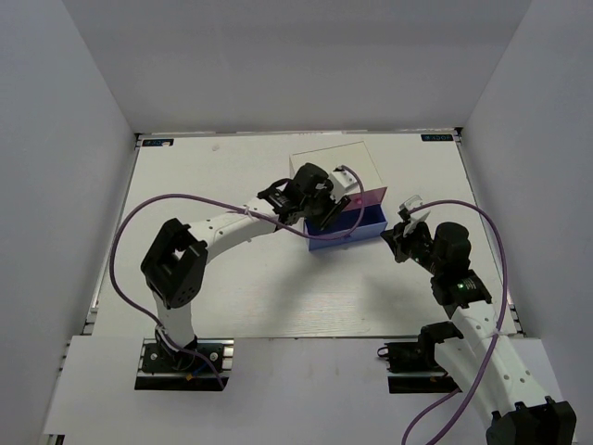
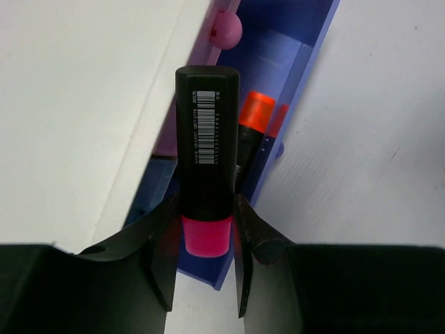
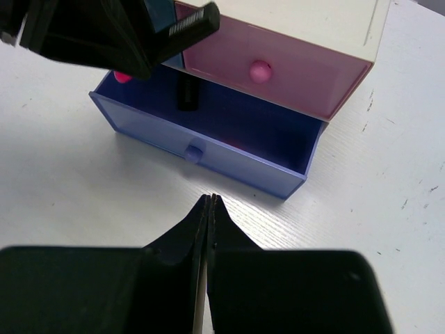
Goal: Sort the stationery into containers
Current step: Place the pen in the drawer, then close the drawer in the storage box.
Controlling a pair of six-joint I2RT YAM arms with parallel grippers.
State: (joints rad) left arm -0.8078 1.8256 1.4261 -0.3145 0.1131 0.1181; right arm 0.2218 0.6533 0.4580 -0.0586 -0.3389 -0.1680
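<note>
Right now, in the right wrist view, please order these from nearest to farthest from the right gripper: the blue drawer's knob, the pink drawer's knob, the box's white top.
From the right gripper:
1. blue drawer's knob, just ahead on the open drawer's front.
2. pink drawer's knob, farther back, to the right.
3. box's white top, farthest, above the pink front.

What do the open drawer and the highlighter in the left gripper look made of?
The drawer: probably smooth translucent tinted plastic; its front wall looks paler, lit through. The highlighter: likely opaque black plastic, faint sheen along the barrel, white barcode printed on; pink cap looks glossier.
</note>
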